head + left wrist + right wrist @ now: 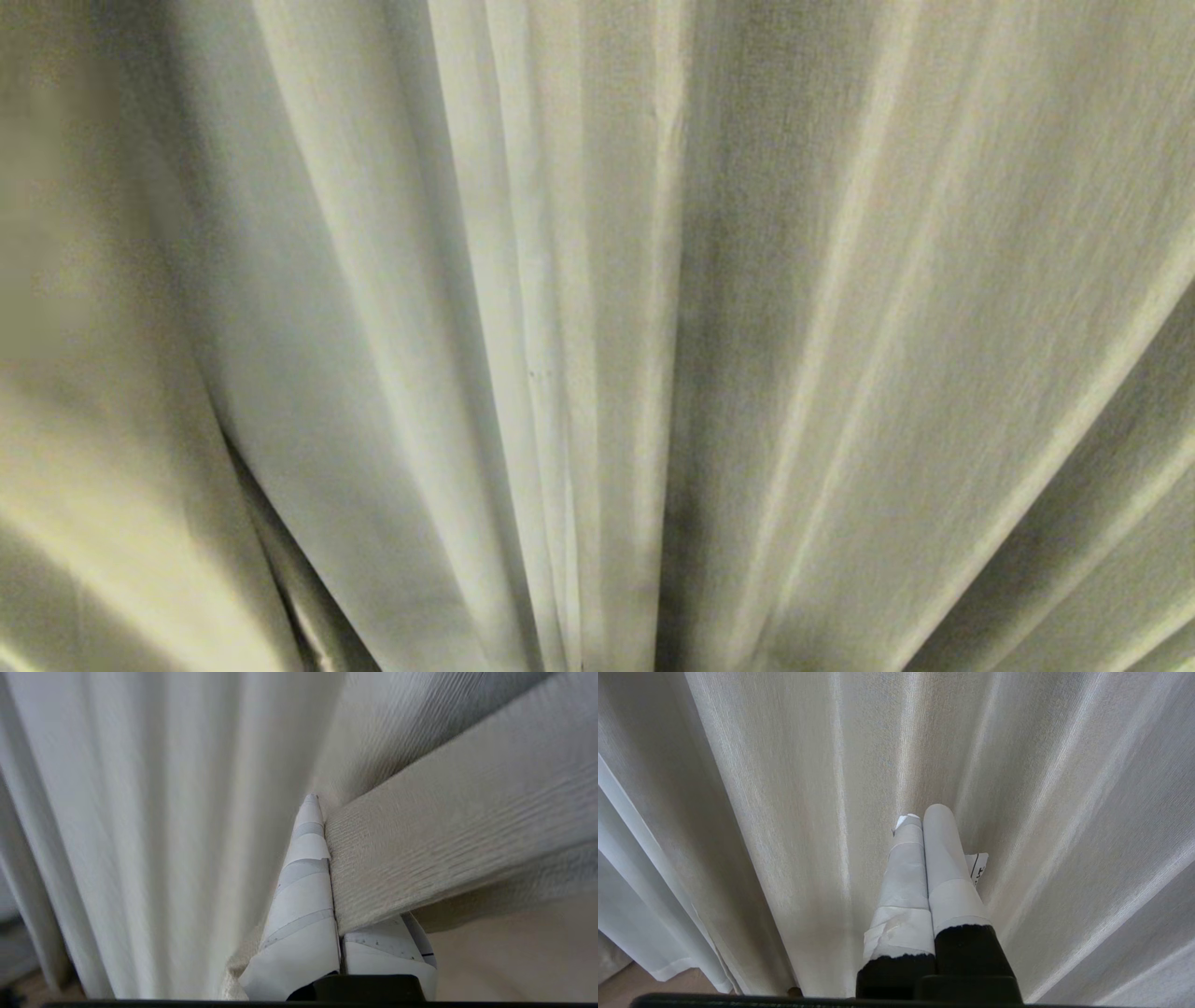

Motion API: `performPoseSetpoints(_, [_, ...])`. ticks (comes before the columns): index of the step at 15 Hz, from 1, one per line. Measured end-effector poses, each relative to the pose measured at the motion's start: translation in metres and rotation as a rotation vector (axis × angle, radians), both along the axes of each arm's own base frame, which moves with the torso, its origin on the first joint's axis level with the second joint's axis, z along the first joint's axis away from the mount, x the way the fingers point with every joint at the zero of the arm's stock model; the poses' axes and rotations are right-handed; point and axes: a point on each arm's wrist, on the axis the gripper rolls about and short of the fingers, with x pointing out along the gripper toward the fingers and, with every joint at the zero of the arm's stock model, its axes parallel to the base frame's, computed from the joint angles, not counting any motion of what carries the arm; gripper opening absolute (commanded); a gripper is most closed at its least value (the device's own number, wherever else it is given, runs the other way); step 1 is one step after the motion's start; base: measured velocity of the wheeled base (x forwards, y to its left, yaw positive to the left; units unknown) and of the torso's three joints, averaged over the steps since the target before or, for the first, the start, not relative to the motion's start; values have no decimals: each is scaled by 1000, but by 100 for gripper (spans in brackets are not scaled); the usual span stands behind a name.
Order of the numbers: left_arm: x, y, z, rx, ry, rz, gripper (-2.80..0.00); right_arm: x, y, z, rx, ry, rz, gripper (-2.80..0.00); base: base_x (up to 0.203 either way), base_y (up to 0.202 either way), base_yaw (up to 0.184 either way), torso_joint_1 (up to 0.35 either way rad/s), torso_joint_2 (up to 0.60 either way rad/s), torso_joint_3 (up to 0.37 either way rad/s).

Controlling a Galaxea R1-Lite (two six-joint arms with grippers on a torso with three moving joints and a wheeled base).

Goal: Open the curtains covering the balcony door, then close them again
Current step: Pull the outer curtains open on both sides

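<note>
Everywhere cream, finely woven curtains [597, 336], pleated, filling the head view.
Clamped by the left gripper [327, 812] on a hemmed fold; right gripper [924, 816] empty, pressed together, close before fabric.

The curtains [766, 327] are cream off-white all over, finely woven with long vertical pleats, shading greyer in the folds around 6 o'clock in the head view. Both grippers' fingers [943, 858] are wrapped in pale grey-white tape, black at the base.
</note>
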Motion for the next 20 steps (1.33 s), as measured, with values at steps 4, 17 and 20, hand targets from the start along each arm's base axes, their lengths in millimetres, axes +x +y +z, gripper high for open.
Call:
performPoseSetpoints(4, [-12,22,-12,19,-1,-13,-280,0,0,0,0,0,0,-280,0,0,0,0,0,0])
performPoseSetpoints(17, [-27,38,-13,53,-11,1,-280,0,0,0,0,0,0,-280,0,0,0,0,0,0])
performPoseSetpoints(20, [-26,24,5,95,-29,-13,-280,0,0,0,0,0,0,-280,0,0,0,0,0,0])
